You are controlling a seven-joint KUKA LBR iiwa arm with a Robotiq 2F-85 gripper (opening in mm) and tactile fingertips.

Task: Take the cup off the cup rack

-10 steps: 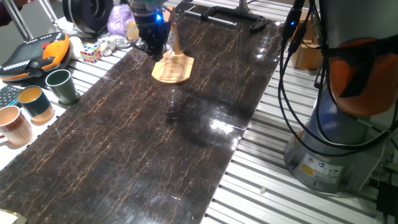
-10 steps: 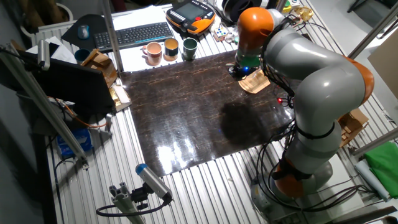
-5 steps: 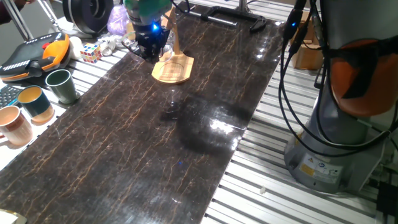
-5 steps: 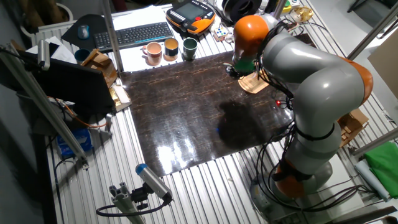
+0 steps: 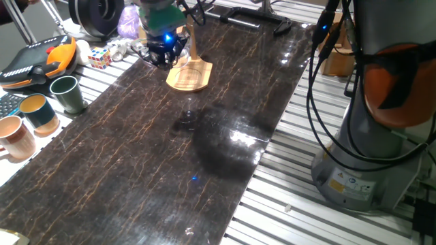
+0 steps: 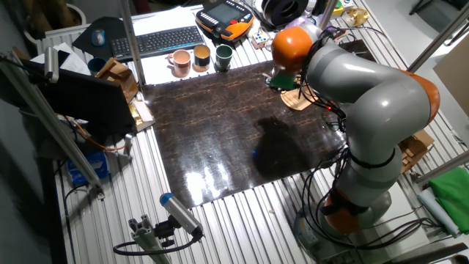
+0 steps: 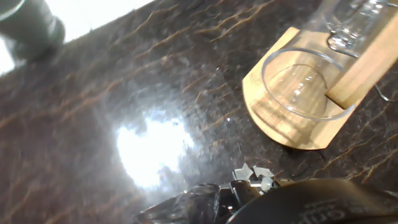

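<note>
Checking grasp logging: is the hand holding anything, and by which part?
Cannot tell. The clear cup shows over the cup rack base, but the hand fingers' contact isn't visible.

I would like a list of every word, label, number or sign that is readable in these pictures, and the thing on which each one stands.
No text can be read for certain.
Robot base: a yellow warning sign and a white label, too small to read.
Gripper: embossed letters at the bottom edge of the hand view, cut off and blurred.
Keyboard and orange-and-black handheld controller: markings too small to read.
Cup rack and mugs: no visible text.
</note>
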